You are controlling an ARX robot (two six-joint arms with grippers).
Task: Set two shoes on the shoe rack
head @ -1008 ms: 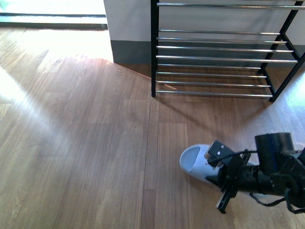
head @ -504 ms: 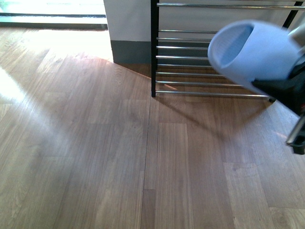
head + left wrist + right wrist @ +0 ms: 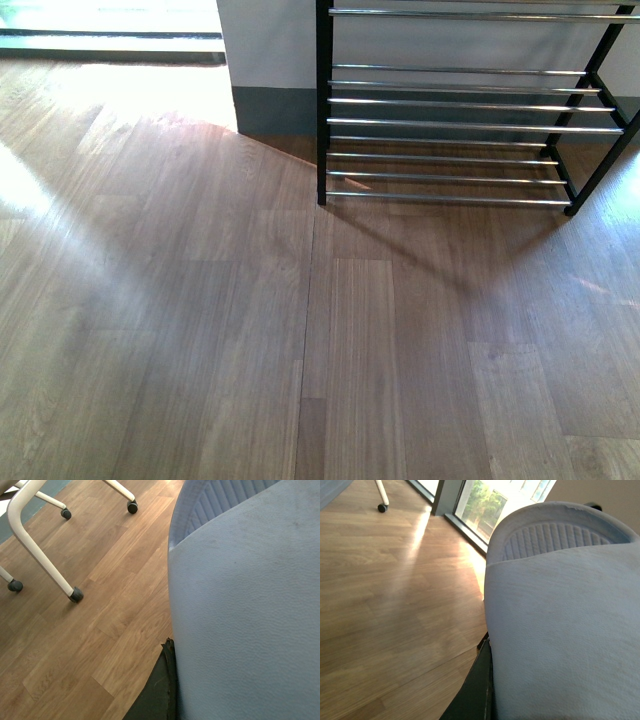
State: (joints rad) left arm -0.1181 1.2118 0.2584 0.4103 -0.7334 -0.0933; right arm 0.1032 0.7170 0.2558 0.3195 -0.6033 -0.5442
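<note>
Both are clenched: left gripper on the left-hand slipper, right gripper on the right-hand slipper, each held above the wood floor. I see open boards up to the shoe rack's front edge.

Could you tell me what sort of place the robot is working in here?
Likely an indoor entryway of a home or office: a wood-plank floor, a shoe rack by the wall, a sunlit floor-length window, and white castered furniture legs.

Pale blue slipper and twin fill the wrist views; chrome-rod rack stands upright.
</note>
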